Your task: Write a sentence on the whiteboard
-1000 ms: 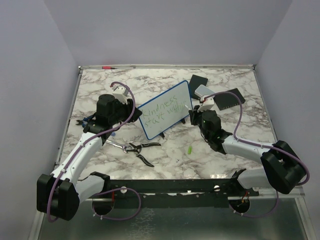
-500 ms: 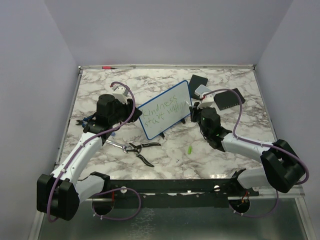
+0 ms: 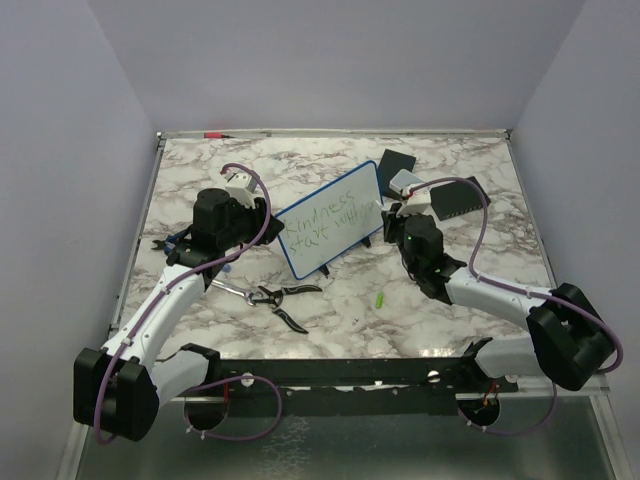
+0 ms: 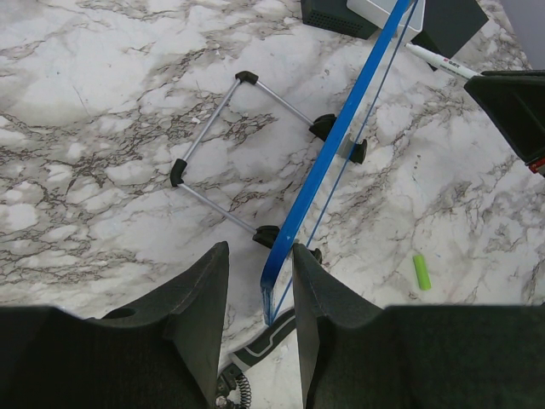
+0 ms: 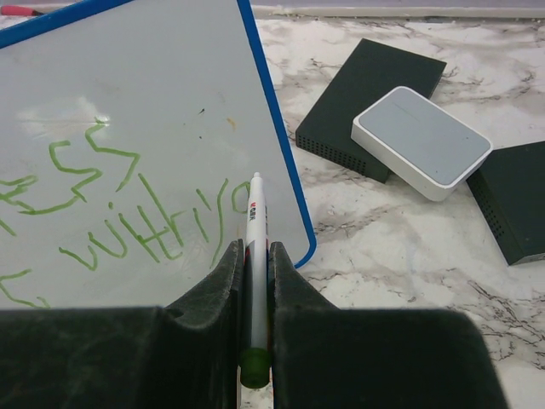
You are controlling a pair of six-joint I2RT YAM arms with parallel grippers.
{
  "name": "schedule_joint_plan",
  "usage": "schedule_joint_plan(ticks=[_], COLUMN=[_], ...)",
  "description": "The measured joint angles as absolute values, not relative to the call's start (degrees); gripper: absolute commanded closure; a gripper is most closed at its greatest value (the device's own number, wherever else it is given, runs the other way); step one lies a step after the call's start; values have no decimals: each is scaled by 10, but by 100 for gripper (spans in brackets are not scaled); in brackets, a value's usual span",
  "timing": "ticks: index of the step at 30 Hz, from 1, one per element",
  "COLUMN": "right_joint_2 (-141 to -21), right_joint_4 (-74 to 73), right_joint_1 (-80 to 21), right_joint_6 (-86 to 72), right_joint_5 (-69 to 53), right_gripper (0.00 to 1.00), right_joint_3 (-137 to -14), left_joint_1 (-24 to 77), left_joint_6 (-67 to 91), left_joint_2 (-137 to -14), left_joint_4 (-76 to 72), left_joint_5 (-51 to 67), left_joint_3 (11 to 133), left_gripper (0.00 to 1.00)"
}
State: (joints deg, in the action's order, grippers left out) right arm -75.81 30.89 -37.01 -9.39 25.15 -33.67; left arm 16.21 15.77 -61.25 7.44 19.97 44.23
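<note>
While the right gripper clamps a marker, the left gripper straddles the whiteboard edge. Whether it grips is unclear

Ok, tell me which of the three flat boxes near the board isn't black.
The white box with the grey top, lying between the two black boxes.

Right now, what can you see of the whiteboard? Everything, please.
The whiteboard is a small white rectangle in a blue frame with rounded corners, standing tilted mid-table on a wire stand with black feet. Two lines of green writing cover its face. The left gripper straddles its left edge, jaws apart; contact is unclear. The right gripper holds a marker with its tip at the board's right side.
</note>
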Motion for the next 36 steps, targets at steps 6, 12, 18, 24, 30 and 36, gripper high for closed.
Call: schedule_joint_plan(ticks=[6, 12, 18, 24, 30, 36], right_joint_2=[-754, -763, -766, -766, -768, -775], right_joint_4=[307, 307, 308, 308, 312, 312], right_joint_1=[-370, -370, -370, -370, -370, -370], right_joint_6=[-94, -94, -91, -89, -89, -89], right_joint_5=[259, 258, 258, 255, 249, 247], right_gripper=[99, 99, 99, 99, 99, 99], right_joint_3=[-337, -337, -337, -340, -346, -346], left_joint_1=[162, 162, 162, 162, 162, 162], left_joint_6=[158, 158, 158, 158, 158, 158], left_joint_2=[-613, -612, -612, -611, -611, -611], left_joint_4=[74, 74, 74, 74, 74, 74], left_joint_5=[200, 200, 200, 200, 200, 200], left_joint_3=[442, 442, 442, 442, 442, 442], left_gripper=[63, 63, 63, 63, 63, 63])
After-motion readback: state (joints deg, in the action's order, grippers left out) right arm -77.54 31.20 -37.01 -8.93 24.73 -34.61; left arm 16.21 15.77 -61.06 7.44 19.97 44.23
